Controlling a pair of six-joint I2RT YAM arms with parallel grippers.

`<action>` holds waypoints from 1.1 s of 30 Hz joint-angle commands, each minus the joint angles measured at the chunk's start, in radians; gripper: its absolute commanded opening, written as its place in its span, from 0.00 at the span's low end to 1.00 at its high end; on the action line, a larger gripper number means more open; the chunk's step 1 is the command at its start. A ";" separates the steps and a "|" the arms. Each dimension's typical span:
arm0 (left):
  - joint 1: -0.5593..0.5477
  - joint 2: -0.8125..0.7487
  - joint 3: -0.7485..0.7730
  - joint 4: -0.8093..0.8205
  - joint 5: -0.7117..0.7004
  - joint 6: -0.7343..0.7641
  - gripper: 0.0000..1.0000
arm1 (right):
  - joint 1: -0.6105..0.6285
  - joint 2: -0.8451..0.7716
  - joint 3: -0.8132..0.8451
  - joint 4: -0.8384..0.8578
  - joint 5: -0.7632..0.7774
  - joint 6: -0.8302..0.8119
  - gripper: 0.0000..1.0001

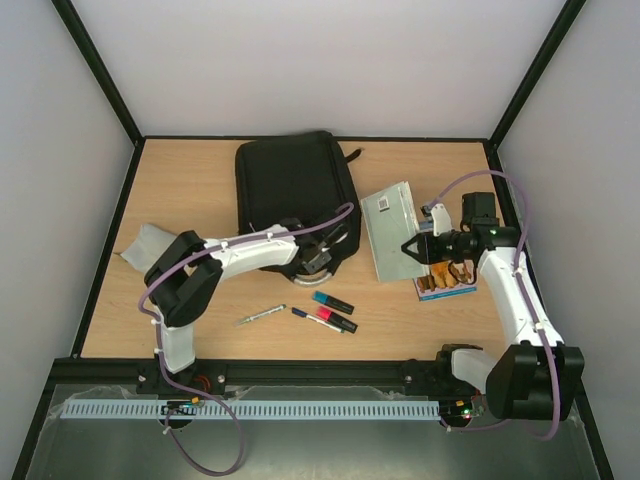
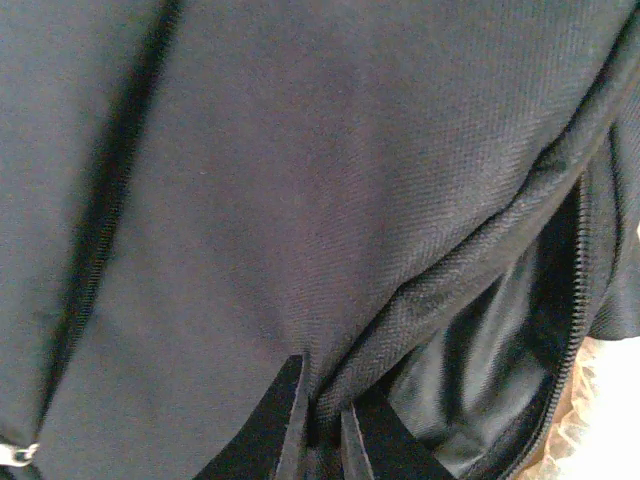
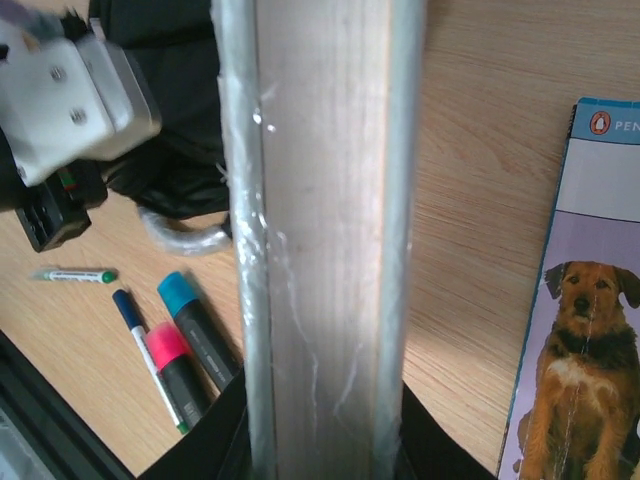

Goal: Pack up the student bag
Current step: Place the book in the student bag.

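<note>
I found the left gripper [image 2: 322,400] with its jaws drawn close on a fold of the large black fabric backpack [image 1: 290,185], at the bag's near end beside an unzipped mouth; shiny black lining showed inside. As far as the dark wrist view allowed, I judged that a pinch. The right gripper [image 1: 410,248] was clamped on a thick, grey-covered book, held just right of the backpack.

The backpack lay at the middle of the bench [image 1: 190,180], against its far edge.

I judged the task barely begun. I saw nothing inside the bag. Unpacked on the bench were:
- a paperback book with a dog on its cover [image 3: 585,300], toward the right edge;
- a blue-capped black marker [image 3: 195,325], a pink-capped black marker [image 3: 170,365], a thin blue-capped pen [image 3: 140,335] and a thin green-capped pen [image 3: 75,275], toward the near edge;
- a small light-grey soft pouch [image 1: 145,245], by the left edge.

Writing: the paperback's corner bore a penguin emblem and the letters "PEN", cut off. The grey book carried a pale label I could not read.
</note>
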 commanded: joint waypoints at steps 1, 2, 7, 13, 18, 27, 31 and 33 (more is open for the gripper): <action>0.010 -0.045 0.153 -0.003 0.002 0.007 0.03 | 0.004 -0.030 0.130 -0.071 -0.095 -0.020 0.01; 0.011 -0.056 0.184 -0.010 0.002 0.008 0.02 | 0.004 -0.026 0.151 -0.087 -0.104 -0.018 0.01; 0.012 -0.095 0.340 -0.044 0.016 0.013 0.02 | 0.004 0.018 0.263 -0.228 -0.182 0.001 0.01; 0.032 -0.084 0.469 -0.061 0.048 0.009 0.02 | 0.004 0.063 0.332 -0.390 -0.303 -0.059 0.01; 0.060 -0.019 0.609 -0.111 0.075 -0.016 0.02 | 0.007 0.065 0.318 -0.415 -0.376 -0.057 0.01; 0.068 0.021 0.665 -0.097 0.107 -0.071 0.02 | 0.030 0.141 0.342 -0.470 -0.432 -0.130 0.01; 0.082 0.044 0.662 -0.068 0.112 -0.107 0.02 | 0.051 0.130 0.363 -0.468 -0.417 -0.125 0.01; 0.093 0.061 0.663 -0.047 0.121 -0.132 0.02 | 0.051 0.111 0.398 -0.468 -0.389 -0.113 0.01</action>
